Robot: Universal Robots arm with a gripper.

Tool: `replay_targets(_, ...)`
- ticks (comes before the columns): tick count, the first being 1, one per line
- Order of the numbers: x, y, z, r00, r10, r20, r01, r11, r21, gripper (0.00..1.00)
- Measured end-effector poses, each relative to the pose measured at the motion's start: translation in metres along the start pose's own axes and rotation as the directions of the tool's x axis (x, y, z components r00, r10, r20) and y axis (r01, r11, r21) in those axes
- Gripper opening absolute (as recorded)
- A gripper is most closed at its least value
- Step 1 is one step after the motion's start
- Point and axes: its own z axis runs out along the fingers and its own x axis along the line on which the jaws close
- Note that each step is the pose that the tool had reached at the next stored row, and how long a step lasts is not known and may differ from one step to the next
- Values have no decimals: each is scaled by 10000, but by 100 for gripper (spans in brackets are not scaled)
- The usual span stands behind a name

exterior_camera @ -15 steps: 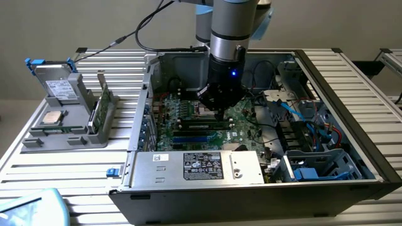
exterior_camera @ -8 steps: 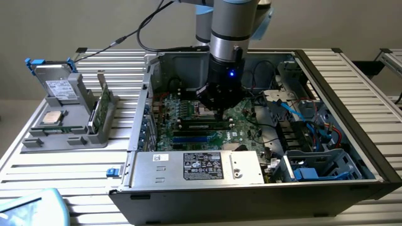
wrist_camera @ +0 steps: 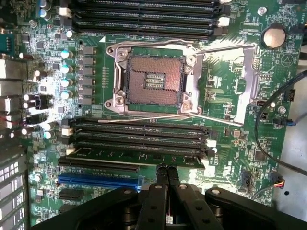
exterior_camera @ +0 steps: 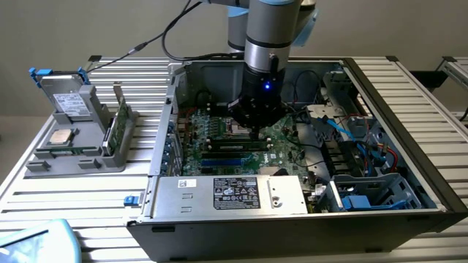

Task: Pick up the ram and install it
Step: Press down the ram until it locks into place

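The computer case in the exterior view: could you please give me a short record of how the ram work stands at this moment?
gripper: shut, holding nothing, tips at the ram's long edge; contact unclear
ram: lying in a memory slot beside the processor socket
processor socket: open, empty
case: side open, arm reaching inside
tray: at the exterior view's left of the case, parts on it

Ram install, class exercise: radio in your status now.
Gripper shut, empty, poised just over the ram. Ram lying in its motherboard slot beside the open processor socket. Nothing blocking.
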Motion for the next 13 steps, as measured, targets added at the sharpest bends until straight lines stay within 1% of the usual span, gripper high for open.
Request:
replay_targets(2,1,0,0,9998,174,-4,-174,9998,-7,10)
replay_targets(5,3,-1,0,9998,178,-6,-178,9998,-15,10)
replay_targets(6,18,-1,0,9998,179,-5,-179,9998,-50,10)
replay_targets(7,38,1,-1,9998,177,-2,-177,9998,-118,10)
replay_targets(8,60,1,-4,9998,175,-2,-175,9997,-198,10)
replay_targets(10,109,2,-13,9999,168,2,-168,9991,-398,10)
replay_targets(11,129,1,-18,9999,165,3,-165,9987,-485,10)
replay_targets(12,146,-1,-21,9999,163,4,-162,9983,-554,10)
replay_targets(13,158,-6,-24,9999,162,4,-161,9981,-590,10)
